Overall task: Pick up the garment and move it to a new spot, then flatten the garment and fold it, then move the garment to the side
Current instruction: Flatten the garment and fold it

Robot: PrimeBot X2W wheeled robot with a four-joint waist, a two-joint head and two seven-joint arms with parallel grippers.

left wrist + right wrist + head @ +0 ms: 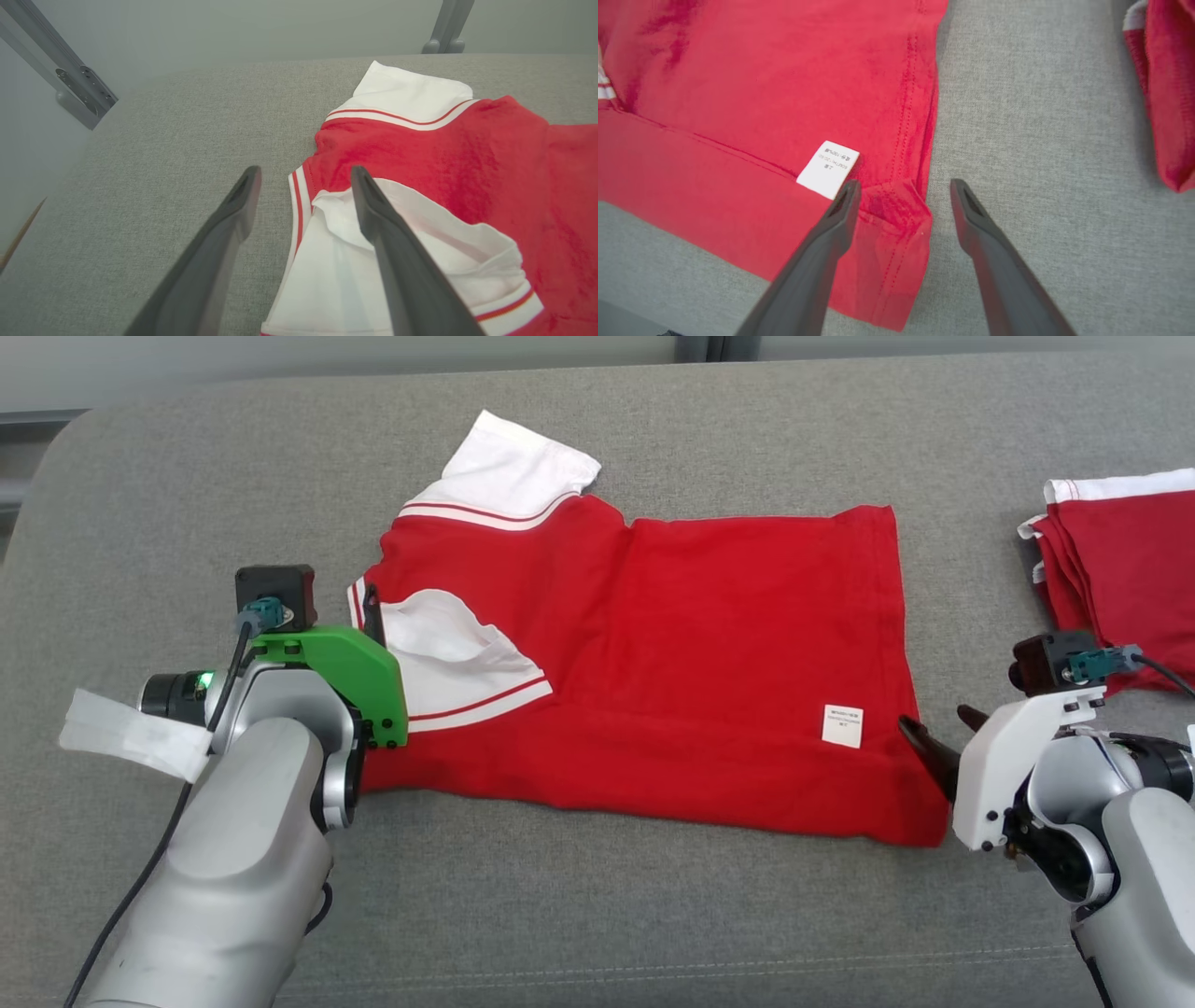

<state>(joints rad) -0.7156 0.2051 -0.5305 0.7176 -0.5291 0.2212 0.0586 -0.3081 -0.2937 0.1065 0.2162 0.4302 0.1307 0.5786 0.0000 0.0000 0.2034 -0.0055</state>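
Note:
The garment [672, 644] is a red shirt with white, red-striped sleeves, lying spread on the grey cushion. One sleeve is folded in over its left part. My left gripper [359, 607] is open at the shirt's left edge. In the left wrist view this gripper [304, 171] has one finger over the white sleeve [420, 261] and the other over bare cushion. My right gripper [935, 717] is open at the shirt's near right corner. In the right wrist view that gripper [904, 184] straddles the hem corner, beside a white label [829, 169]. Neither gripper holds cloth.
A stack of folded red and white garments [1120, 579] lies at the right edge, close behind my right wrist. The grey cushion [597, 915] has bare room in front of the shirt and to its left. Its rounded back edge meets a pale wall.

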